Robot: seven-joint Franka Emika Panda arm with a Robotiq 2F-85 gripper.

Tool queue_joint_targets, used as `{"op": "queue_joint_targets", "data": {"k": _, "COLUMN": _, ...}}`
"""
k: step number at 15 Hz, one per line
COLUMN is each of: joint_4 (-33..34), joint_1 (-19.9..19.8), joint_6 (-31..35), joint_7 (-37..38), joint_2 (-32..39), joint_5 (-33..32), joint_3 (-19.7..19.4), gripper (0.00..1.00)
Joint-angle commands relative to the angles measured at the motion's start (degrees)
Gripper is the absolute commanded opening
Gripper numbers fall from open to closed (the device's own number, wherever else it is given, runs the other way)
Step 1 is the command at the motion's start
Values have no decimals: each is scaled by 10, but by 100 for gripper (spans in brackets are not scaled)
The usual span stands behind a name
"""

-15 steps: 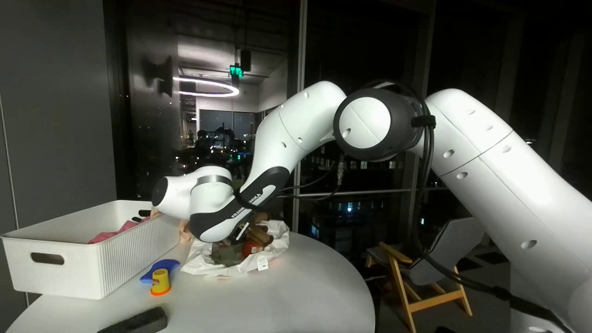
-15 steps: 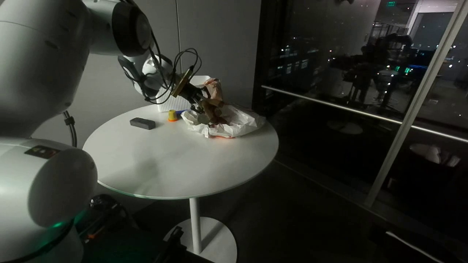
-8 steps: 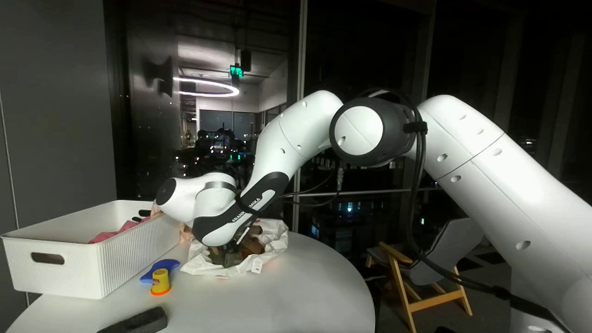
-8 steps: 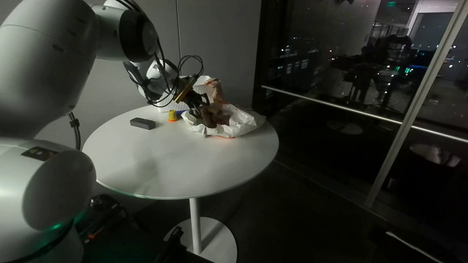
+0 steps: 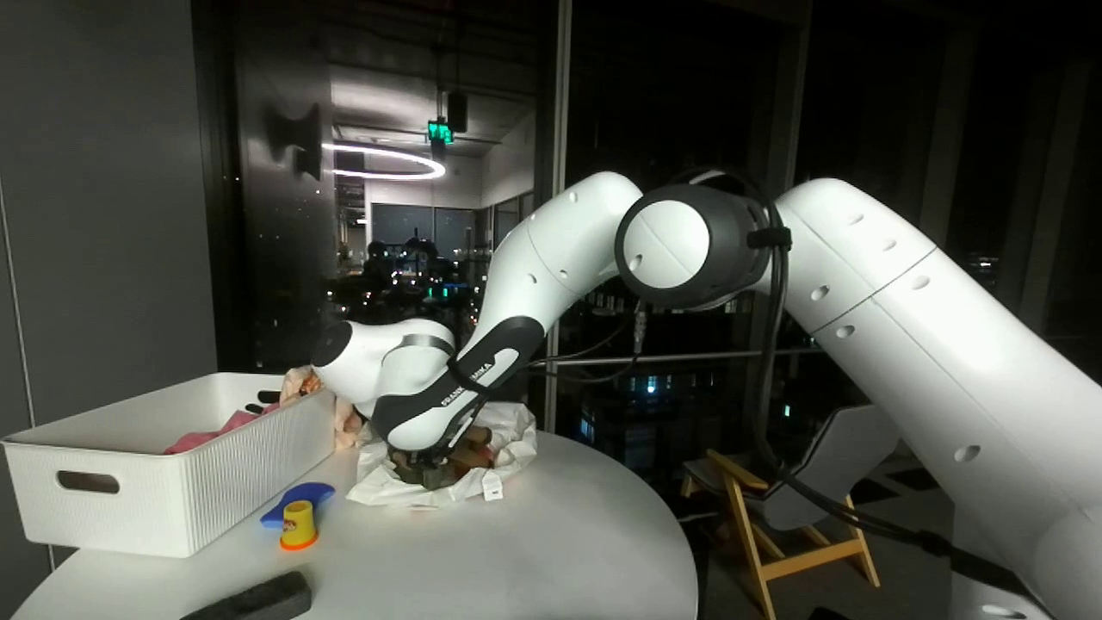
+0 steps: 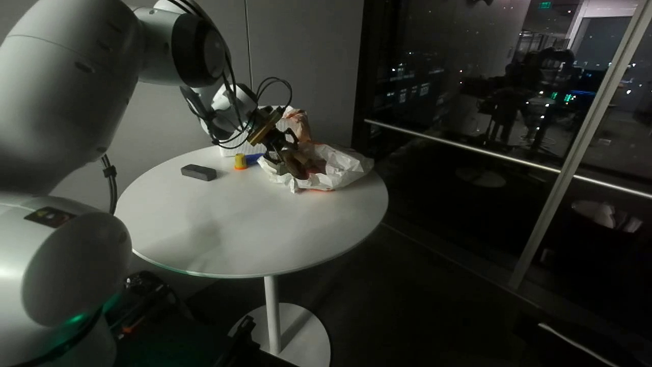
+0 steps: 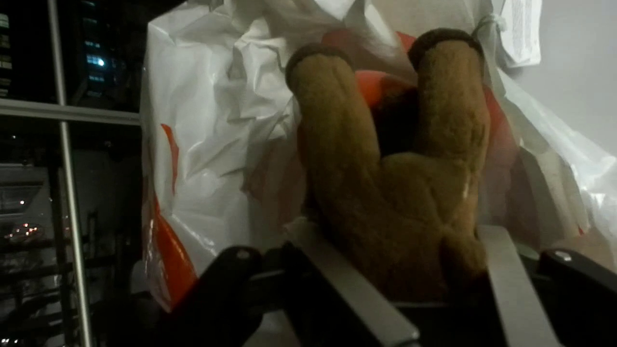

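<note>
Straddling the brown plush toy (image 7: 409, 188), your gripper (image 7: 396, 230) stands released, fingers (image 7: 513, 282) spread wide to either side of its body! You've got that toy lying on the crumpled white plastic bag (image 7: 202, 86), two stubby limbs pointing away from you in the wrist view, with a red-orange object (image 7: 370, 86) peeking out between them. Whether your pads brush the fur, you can't tell from here. Both exterior views put the bag on your round white table (image 6: 229, 229), near its edge. Beside it, peach-colored crumpled material (image 6: 299, 125) bunches at the side of a white basket (image 5: 250, 474), and look, pink cloth (image 5: 211, 437) inside! Nearby you have a yellow tub (image 5: 299, 521), orange at its base, just beside a blue object (image 5: 314, 493), plus a dark gray block (image 6: 198, 172).
</note>
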Motion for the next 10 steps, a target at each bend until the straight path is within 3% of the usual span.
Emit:
{"op": "queue_joint_targets", "data": {"k": 1, "joint_4": -28, "joint_1": 9, "joint_6": 48, "joint_7": 4, "joint_2": -42, "joint_5": 6, "joint_3": 1, "gripper": 95}}
{"op": "queue_joint_targets", "data": {"k": 2, "joint_4": -32, "joint_1": 10, "joint_6": 57, "joint_7": -1, "joint_2": -51, "joint_5": 10, "joint_3": 4, "gripper": 99}}
{"op": "queue_joint_targets", "data": {"k": 4, "joint_4": -38, "joint_1": 11, "joint_6": 62, "joint_7": -9, "joint_2": -63, "joint_5": 21, "joint_3": 9, "gripper": 100}}
{"op": "queue_joint_targets", "data": {"k": 10, "joint_4": -116, "joint_1": -10, "joint_6": 150, "joint_7": -105, "joint_2": -121, "joint_5": 175, "joint_3": 69, "gripper": 100}}
